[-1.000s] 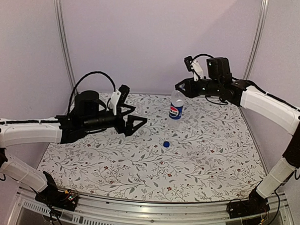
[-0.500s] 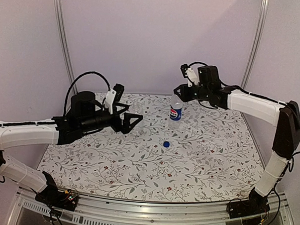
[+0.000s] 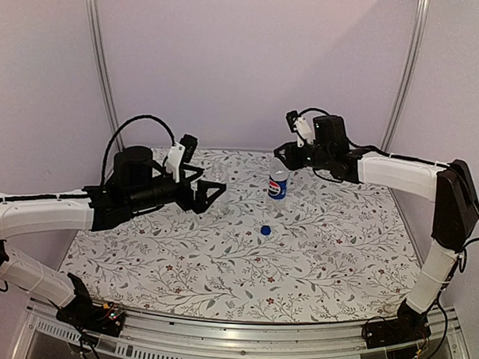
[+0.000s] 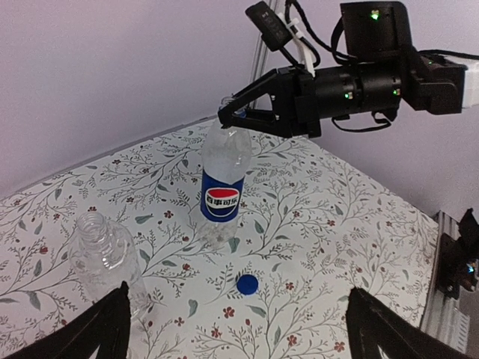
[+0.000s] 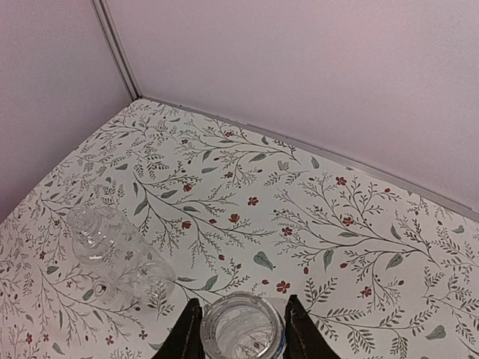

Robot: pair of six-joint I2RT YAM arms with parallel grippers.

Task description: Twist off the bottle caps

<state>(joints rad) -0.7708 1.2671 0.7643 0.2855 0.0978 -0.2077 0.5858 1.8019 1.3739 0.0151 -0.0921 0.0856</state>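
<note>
The Pepsi bottle (image 3: 278, 181) (image 4: 222, 187) stands upright at the back of the table. My right gripper (image 3: 281, 155) (image 4: 235, 117) is shut on its open neck (image 5: 243, 329), one black finger (image 5: 185, 336) on each side. A bright blue cap (image 3: 265, 229) (image 4: 247, 283) lies loose on the cloth in front of that bottle. The plain bottle (image 3: 218, 174) (image 4: 105, 254) (image 5: 112, 254) stands to the left with an open mouth. My left gripper (image 3: 211, 186) (image 4: 239, 336) hovers wide open and empty, its left finger (image 4: 97, 333) just beside the plain bottle.
The table is covered by a floral cloth (image 3: 324, 247). Pale walls with metal corner posts (image 3: 101, 70) close in the back and sides. An aluminium rail (image 3: 240, 338) runs along the near edge.
My right arm moved down, staying shut on the Pepsi bottle's top. The left gripper drew slightly back toward the plain bottle, still open.
</note>
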